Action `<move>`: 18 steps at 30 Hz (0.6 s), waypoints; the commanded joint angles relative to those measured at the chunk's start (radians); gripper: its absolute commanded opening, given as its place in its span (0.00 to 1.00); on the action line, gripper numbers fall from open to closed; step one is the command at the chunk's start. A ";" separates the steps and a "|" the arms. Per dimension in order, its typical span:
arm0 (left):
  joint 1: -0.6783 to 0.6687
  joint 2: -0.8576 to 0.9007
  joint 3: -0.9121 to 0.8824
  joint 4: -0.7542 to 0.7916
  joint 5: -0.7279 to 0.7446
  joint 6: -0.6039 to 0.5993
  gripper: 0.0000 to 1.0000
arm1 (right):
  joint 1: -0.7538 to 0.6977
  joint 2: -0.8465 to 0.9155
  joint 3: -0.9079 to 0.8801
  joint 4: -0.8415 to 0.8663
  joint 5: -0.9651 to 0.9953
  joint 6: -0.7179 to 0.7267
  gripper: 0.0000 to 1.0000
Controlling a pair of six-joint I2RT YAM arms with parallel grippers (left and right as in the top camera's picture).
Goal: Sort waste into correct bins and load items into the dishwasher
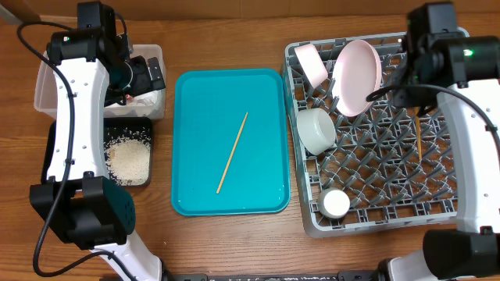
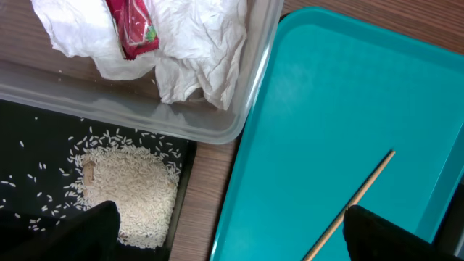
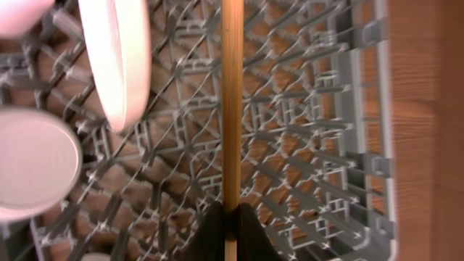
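One wooden chopstick [image 1: 233, 152] lies slantwise on the teal tray [image 1: 187, 94]; it also shows in the left wrist view [image 2: 359, 197]. My right gripper [image 3: 232, 226] is shut on the other chopstick [image 3: 232, 94] and holds it over the right part of the grey dish rack [image 1: 441, 207]. In the rack stand a large pink plate [image 1: 358, 76], a smaller plate [image 1: 311, 64], a pale bowl [image 1: 316, 130] and a white cup [image 1: 337, 204]. My left gripper [image 2: 232, 246] is open and empty, above the gap between the black tray and the teal tray.
The clear tub [image 2: 217, 130] at the far left holds a crumpled white napkin [image 2: 203, 43] and a red-and-white wrapper [image 2: 130, 25]. The black tray [image 1: 144, 125] in front of it holds a heap of rice [image 2: 130, 192]. Bare wood lies between the trays.
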 commanded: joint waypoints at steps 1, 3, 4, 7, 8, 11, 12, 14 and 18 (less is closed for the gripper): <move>0.000 0.001 0.021 0.002 0.003 -0.006 1.00 | -0.039 0.007 -0.060 0.015 -0.179 -0.109 0.04; 0.000 0.001 0.021 0.002 0.003 -0.006 1.00 | -0.045 0.007 -0.109 0.033 -0.216 -0.119 0.04; 0.000 0.001 0.021 0.002 0.004 -0.006 1.00 | -0.045 0.007 -0.133 0.042 -0.221 -0.119 0.04; 0.000 0.001 0.021 0.002 0.003 -0.006 1.00 | -0.042 0.007 -0.214 0.077 -0.229 -0.117 0.04; 0.000 0.001 0.021 0.002 0.004 -0.006 1.00 | -0.042 0.007 -0.237 0.087 -0.235 -0.116 0.04; 0.000 0.001 0.021 0.002 0.003 -0.006 1.00 | -0.050 0.007 -0.290 0.101 -0.252 -0.110 0.04; 0.000 0.001 0.021 0.002 0.003 -0.006 1.00 | -0.052 0.007 -0.304 0.106 -0.259 -0.110 0.04; 0.000 0.001 0.021 0.002 0.003 -0.006 1.00 | -0.052 0.007 -0.318 0.108 -0.273 -0.110 0.15; 0.000 0.002 0.021 0.002 0.003 -0.006 1.00 | -0.052 0.006 -0.319 0.110 -0.288 -0.106 0.26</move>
